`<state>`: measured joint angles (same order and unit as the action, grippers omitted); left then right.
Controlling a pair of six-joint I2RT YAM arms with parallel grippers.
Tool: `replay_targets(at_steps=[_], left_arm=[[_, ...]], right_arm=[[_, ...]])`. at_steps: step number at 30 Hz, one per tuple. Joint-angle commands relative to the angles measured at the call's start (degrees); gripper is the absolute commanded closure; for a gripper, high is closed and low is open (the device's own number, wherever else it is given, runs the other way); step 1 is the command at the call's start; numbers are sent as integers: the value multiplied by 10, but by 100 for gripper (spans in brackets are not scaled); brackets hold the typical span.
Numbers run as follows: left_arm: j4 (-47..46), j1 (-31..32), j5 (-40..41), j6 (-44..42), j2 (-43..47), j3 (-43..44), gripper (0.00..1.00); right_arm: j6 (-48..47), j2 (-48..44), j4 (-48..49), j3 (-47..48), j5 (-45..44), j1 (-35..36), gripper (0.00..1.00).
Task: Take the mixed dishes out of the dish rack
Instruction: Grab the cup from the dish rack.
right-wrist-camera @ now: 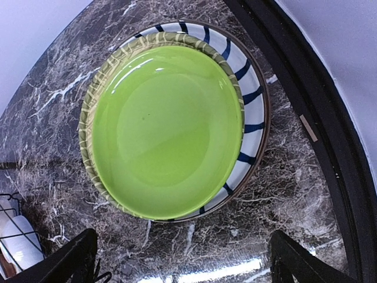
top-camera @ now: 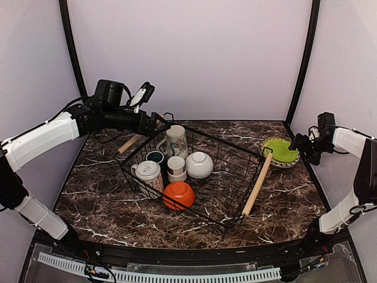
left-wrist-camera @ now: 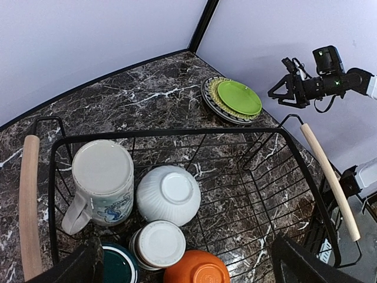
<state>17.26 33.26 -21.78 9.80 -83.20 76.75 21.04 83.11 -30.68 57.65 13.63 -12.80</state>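
Note:
The dish rack [top-camera: 257, 184] stands mid-table, a black wire basket with wooden handles. Inside it are a tall patterned mug [top-camera: 175, 140], a second mug [top-camera: 148, 174], a dark green cup [top-camera: 155, 157], a small white cup [top-camera: 176, 167], an upturned white bowl [top-camera: 199, 164] and an orange bowl [top-camera: 178, 194]. My left gripper [top-camera: 159, 121] hovers open above the rack's far-left corner, over the cups [left-wrist-camera: 158, 244] and holding nothing. At the right, the lime-green plate [right-wrist-camera: 168, 130] lies on a woven yellow plate and a striped plate [right-wrist-camera: 250, 76]. My right gripper [right-wrist-camera: 184, 259] is open just beside that stack, empty.
The plate stack [top-camera: 281, 152] sits close to the table's right edge and the black corner post [top-camera: 297, 76]. The rack's right handle [left-wrist-camera: 330, 177] lies between the stack and the basket. Dark marble tabletop [top-camera: 100, 200] surrounds the rack.

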Motion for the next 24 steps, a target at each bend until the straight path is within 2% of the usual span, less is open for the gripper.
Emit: replay_targets(at_steps=[1,10,18,24], left_arm=[[28,16,15,-17,-6,19,2],[59,52,81,-53,-38,33,3],[73,80,180,-81,-53,41,3],[135,85,228,-46,-127,131,3]], right_arm=[[-36,-48,-12,-25,8,9,1],[-48,-115,34,-73,42,100,1],[-81,-142,1,-59,-51,146,1],[-87,-182,-3,-61,-100,149,1]])
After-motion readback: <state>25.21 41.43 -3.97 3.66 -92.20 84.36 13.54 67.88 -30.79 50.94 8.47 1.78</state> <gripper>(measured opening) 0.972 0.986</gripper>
